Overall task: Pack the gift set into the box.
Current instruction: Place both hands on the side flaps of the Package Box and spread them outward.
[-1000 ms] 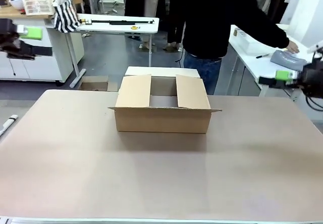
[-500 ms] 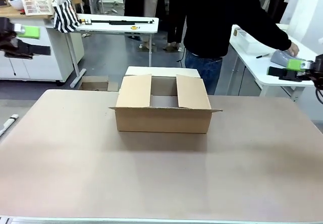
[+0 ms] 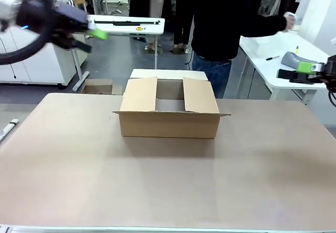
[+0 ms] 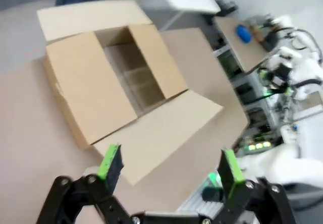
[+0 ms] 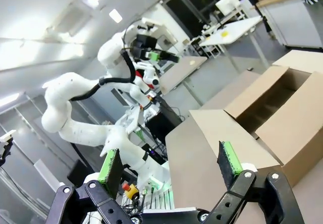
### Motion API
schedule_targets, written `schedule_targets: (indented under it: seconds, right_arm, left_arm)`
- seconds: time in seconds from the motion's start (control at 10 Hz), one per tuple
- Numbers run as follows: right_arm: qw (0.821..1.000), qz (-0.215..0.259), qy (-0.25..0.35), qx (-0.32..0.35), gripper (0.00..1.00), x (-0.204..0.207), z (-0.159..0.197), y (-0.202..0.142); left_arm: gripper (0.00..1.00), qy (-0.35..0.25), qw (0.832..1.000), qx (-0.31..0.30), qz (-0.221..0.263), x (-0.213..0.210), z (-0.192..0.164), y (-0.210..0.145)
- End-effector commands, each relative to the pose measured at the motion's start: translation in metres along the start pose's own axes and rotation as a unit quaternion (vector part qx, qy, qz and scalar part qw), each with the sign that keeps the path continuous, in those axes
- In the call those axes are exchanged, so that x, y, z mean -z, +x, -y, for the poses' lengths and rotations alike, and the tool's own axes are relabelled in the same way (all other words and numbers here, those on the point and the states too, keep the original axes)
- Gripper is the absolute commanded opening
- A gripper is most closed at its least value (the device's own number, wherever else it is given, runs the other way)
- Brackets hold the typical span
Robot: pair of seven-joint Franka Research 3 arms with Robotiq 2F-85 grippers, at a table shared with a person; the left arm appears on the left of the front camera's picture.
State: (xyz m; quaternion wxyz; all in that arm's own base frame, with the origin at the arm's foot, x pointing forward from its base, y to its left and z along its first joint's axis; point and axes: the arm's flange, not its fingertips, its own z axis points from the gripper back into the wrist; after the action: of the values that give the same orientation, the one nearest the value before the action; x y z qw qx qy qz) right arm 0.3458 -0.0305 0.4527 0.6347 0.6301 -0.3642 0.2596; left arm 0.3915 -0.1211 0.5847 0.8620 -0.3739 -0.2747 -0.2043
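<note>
Your left gripper (image 4: 170, 163) is spread wide, empty and touching nothing, facing the open box (image 4: 101, 88). Your right gripper (image 5: 170, 164) is spread just as wide, empty too.

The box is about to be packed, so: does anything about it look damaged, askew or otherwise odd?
No damage shows on the box, and it sits square on the table. One oddity: its two side flaps fold inward over the opening, leaving just a middle gap, which could hinder packing.
</note>
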Motion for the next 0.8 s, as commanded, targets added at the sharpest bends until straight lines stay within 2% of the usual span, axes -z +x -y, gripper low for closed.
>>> schedule_targets:
  seconds: [0.0,0.1,0.2,0.3,0.5,0.6,0.7]
  right_arm:
    - [1.0,0.014,0.008,-0.015,1.0,0.003,0.0,-0.002]
    - [1.0,0.014,0.008,-0.015,1.0,0.003,0.0,-0.002]
    - [1.0,0.014,0.008,-0.015,1.0,0.003,0.0,-0.002]
    - [1.0,0.014,0.008,-0.015,1.0,0.003,0.0,-0.002]
    - [1.0,0.014,0.008,-0.015,1.0,0.003,0.0,-0.002]
    - [1.0,0.014,0.008,-0.015,1.0,0.003,0.0,-0.002]
    - [1.0,0.014,0.008,-0.015,1.0,0.003,0.0,-0.002]
  left_arm:
    - [1.0,0.064,0.991,-0.02,-0.119,0.055,0.008,0.047]
    - [1.0,0.082,0.986,-0.009,-0.142,0.083,0.018,0.053]
    - [1.0,-0.11,0.971,0.027,-0.212,0.08,0.025,0.045]
    - [1.0,0.071,0.994,0.001,-0.088,0.075,0.032,0.033]
    - [1.0,0.071,0.994,0.001,-0.088,0.075,0.032,0.033]
    - [1.0,0.025,0.992,0.008,-0.124,0.099,0.031,0.042]
    - [1.0,0.03,0.991,-0.05,-0.118,0.108,0.027,0.032]
